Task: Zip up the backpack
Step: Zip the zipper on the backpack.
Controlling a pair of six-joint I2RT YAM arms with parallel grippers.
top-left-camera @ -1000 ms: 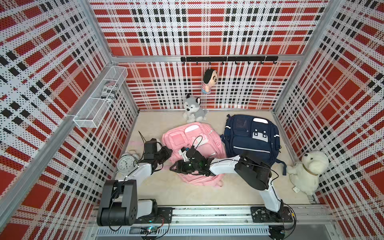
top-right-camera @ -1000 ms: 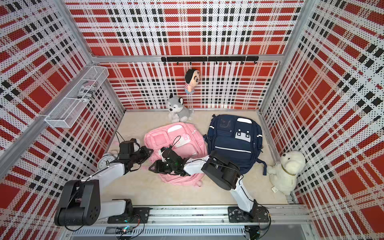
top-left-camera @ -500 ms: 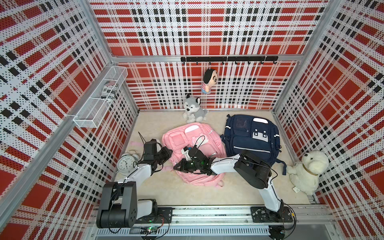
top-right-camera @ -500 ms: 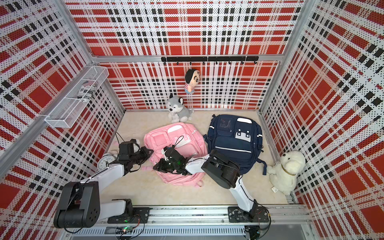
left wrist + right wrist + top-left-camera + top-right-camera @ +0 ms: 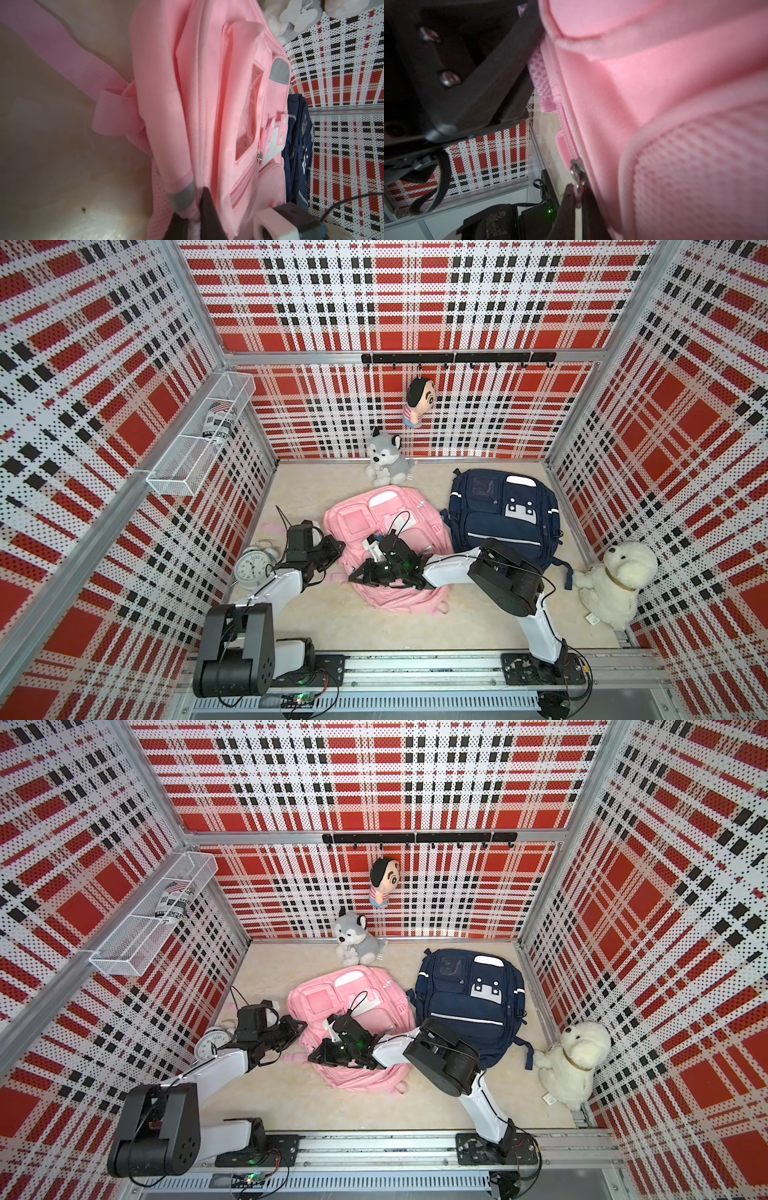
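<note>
Floor: pink backpack; left end effector tight on fabric, right on zipper pull.

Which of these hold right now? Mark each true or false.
1. The right gripper is shut on the pink backpack's zipper pull. True.
2. The left gripper is open. False: it is shut on the pink backpack's edge.
3. The clock lies on the pink backpack. False: it stands on the floor beside the left arm.
4. A doll hangs from the hook rail. True.
</note>
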